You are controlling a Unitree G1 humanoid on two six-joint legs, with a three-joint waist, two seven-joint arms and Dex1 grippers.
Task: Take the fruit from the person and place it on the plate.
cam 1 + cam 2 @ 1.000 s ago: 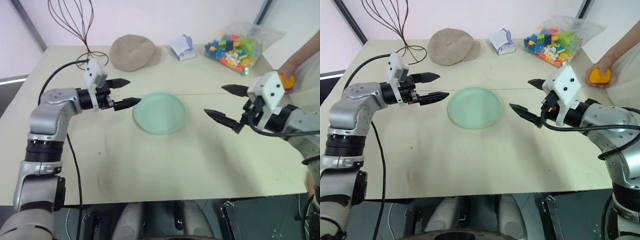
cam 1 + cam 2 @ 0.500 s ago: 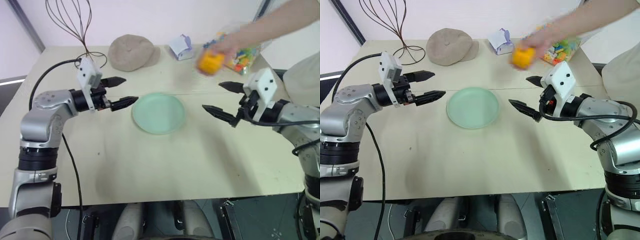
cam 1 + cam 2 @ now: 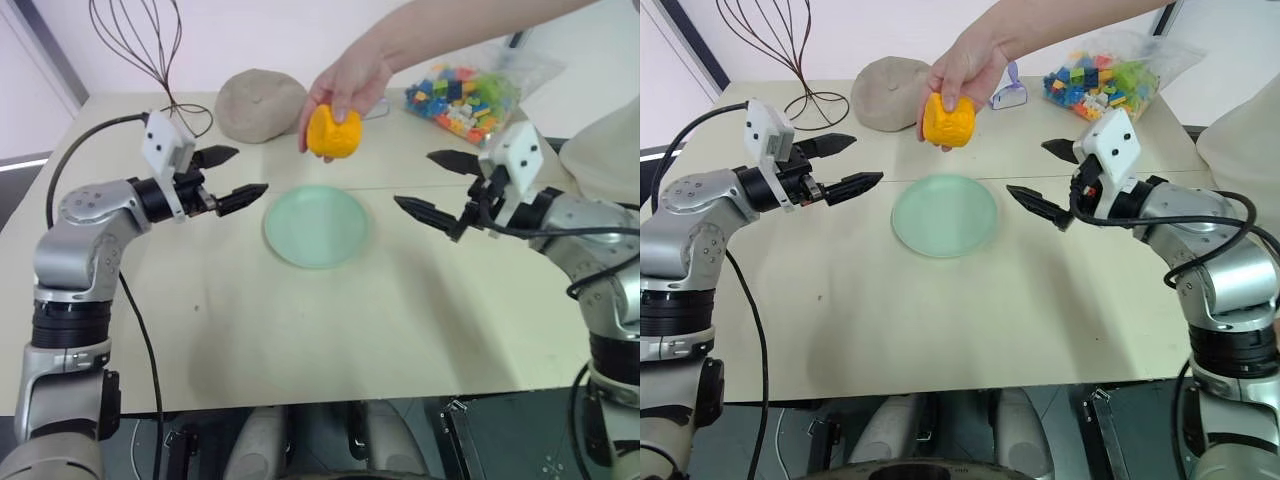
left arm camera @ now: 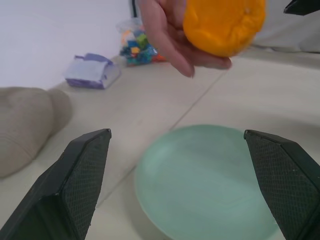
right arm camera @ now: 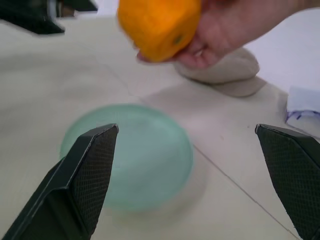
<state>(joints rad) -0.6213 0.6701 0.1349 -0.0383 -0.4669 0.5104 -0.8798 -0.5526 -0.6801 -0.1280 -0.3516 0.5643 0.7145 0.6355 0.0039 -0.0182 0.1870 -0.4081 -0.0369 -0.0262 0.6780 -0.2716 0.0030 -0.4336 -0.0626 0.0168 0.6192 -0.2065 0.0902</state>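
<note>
A person's hand reaches in from the far right and holds the orange-yellow fruit in the air above the far rim of the pale green plate. The plate lies flat and bare at the middle of the table. My left gripper hovers left of the plate, open, pointing towards it with nothing between its fingers. On the other side my right gripper is open too and faces the plate. The fruit hangs between both grippers, higher than their fingertips and touching neither.
A tan cap-like lump lies at the back of the table, a clear bag of coloured bricks at the back right, and a small white box between them. A dark wire stand rises at the back left. A black cable trails from my left arm.
The person's hand has carried the fruit from the table's right edge to above the plate's far rim. My right gripper has edged towards the plate. The left gripper has drawn back slightly from the plate.
</note>
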